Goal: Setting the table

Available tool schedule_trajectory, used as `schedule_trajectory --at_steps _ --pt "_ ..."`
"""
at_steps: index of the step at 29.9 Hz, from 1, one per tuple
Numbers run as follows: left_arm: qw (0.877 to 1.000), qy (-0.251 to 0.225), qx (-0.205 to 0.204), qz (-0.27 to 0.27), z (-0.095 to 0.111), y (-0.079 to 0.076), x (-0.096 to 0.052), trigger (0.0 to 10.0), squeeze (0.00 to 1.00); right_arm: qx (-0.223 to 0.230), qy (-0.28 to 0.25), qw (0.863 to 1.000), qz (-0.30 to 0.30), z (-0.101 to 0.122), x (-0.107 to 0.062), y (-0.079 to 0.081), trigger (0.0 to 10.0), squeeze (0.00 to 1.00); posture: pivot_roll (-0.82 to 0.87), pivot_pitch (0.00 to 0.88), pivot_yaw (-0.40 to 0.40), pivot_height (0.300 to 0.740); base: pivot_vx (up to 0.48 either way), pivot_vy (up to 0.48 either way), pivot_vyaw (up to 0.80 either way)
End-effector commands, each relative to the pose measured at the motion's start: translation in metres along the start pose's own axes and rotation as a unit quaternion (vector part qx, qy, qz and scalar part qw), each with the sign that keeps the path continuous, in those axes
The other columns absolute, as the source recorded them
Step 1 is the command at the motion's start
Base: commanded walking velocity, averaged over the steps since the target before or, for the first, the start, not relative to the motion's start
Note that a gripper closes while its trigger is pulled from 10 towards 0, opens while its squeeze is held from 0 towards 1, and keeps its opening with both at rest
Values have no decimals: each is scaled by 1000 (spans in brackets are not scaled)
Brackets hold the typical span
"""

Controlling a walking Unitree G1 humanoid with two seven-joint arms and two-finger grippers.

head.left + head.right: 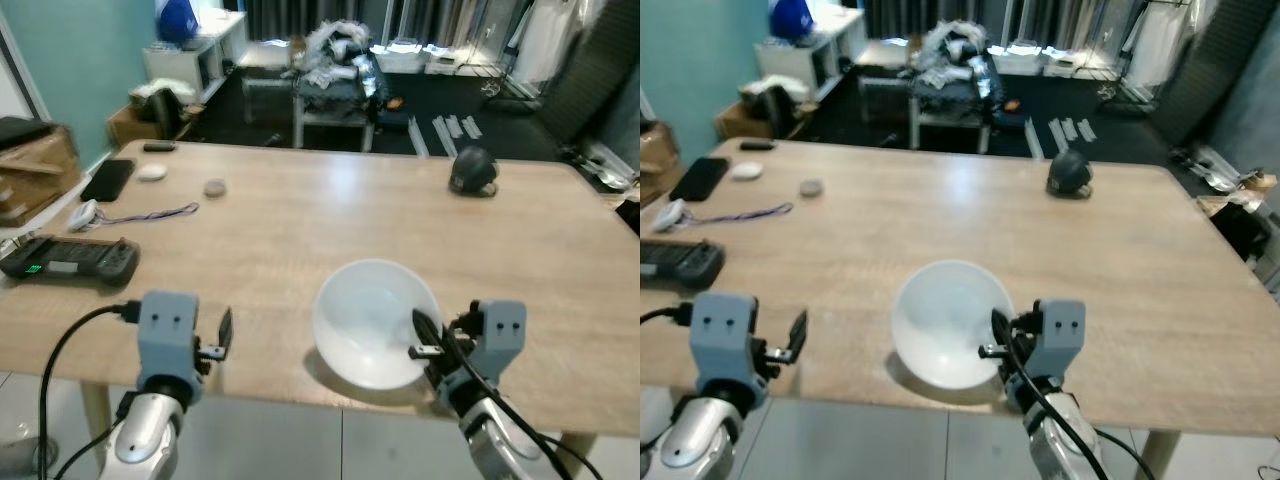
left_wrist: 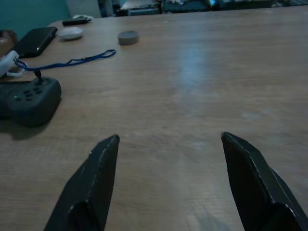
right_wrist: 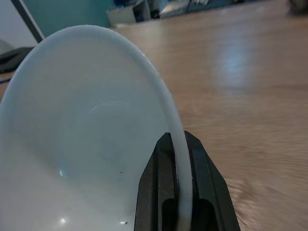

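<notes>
A white bowl [image 1: 370, 315] is held over the near edge of the wooden table [image 1: 340, 215], tilted slightly. My right gripper [image 1: 428, 338] is shut on the bowl's right rim; in the right wrist view the two black fingers [image 3: 163, 192] pinch the thin white rim [image 3: 171, 115]. My left gripper [image 1: 222, 335] is at the table's near left edge, open with nothing between its fingers [image 2: 91, 187], just above the bare tabletop [image 2: 192, 96].
On the table's left lie a dark game controller [image 1: 70, 262], a blue cord [image 1: 150, 213], a black phone [image 1: 108, 180], a white puck [image 1: 152, 172] and a small grey disc [image 1: 214, 187]. A dark round object [image 1: 472, 170] sits at the far right. Cluttered furniture stands beyond the table.
</notes>
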State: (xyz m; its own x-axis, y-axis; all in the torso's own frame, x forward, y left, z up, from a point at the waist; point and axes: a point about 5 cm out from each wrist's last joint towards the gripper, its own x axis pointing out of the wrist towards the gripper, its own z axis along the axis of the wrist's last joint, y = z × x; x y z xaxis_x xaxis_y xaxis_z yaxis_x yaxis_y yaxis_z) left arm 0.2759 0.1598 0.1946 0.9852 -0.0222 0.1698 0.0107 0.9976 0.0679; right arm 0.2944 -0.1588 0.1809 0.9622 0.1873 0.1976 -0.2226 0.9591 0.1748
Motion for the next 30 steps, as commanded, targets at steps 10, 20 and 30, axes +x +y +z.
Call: schedule_trajectory --at_steps 10,20,30 --pt "1000 11 4 -3 -4 -2 0 10000 0 9 -1 1000 -13 -1 -2 -4 10000 0 58 173 38 740 0 0 -80" --pt "1000 13 7 -5 -5 -2 0 10000 0 21 1 999 -35 -1 0 -10 10000 0 59 170 39 740 0 0 -800" --pt "1000 17 11 -13 -7 -4 0 10000 0 31 1 997 -63 0 1 -17 10000 0 58 164 40 740 0 0 -800"
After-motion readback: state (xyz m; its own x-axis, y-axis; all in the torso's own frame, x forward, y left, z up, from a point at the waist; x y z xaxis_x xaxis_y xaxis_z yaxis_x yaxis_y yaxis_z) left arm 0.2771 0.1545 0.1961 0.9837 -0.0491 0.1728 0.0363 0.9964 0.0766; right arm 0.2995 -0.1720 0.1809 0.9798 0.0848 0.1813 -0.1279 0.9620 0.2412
